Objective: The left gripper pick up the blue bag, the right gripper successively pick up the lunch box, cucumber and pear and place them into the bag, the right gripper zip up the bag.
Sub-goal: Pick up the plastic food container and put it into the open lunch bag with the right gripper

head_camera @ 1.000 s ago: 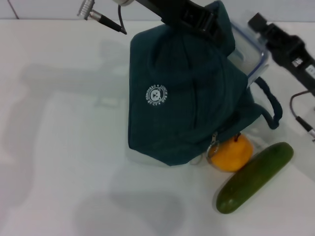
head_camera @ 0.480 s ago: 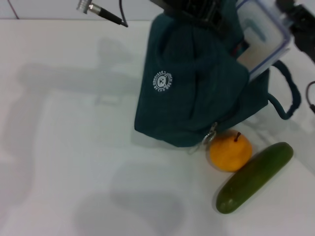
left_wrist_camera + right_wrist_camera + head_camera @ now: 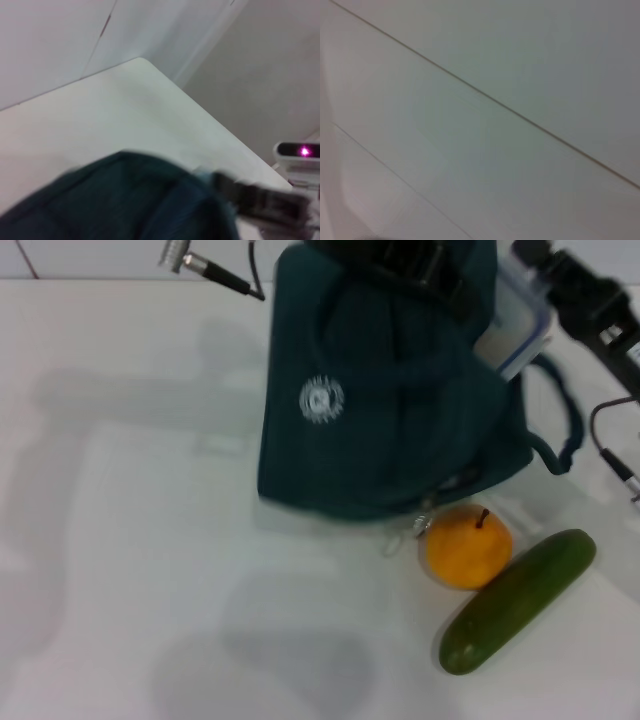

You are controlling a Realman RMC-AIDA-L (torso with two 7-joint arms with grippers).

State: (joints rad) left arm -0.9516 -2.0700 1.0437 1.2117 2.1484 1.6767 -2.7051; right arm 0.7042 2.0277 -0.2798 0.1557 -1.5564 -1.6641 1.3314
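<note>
L gripper (image 3: 405, 265) was at the top edge of the head view, clamped on the upper rim of the blue bag (image 3: 390, 400) & holding it up, w/ the bag's lower edge down by the white table (image 3: 150, 540). Bag's white round logo (image 3: 321, 399) faced the camera; one cord handle (image 3: 565, 430) hung off its right side; zip pull (image 3: 425, 525) dangled at the bottom edge, just above the pear (image 3: 468, 545).

Lunch box (image 3: 515, 325) stuck out of the bag's open top on the right, partly inside, corner & blue-edged lid showing. R gripper (image 3: 545, 270) was right against the box's upper end, top right of the head view; cannot tell whether it gripped the box or had let go.

Pear sat on the table, just under the bag's lower right corner. Cucumber (image 3: 518, 600) lay diagonally, touching or nearly touching the pear's right side.

L wrist view: blurred teal fabric of the bag (image 3: 120, 200) close up, table corner (image 3: 145, 65) beyond. R wrist view: only plain pale surfaces
</note>
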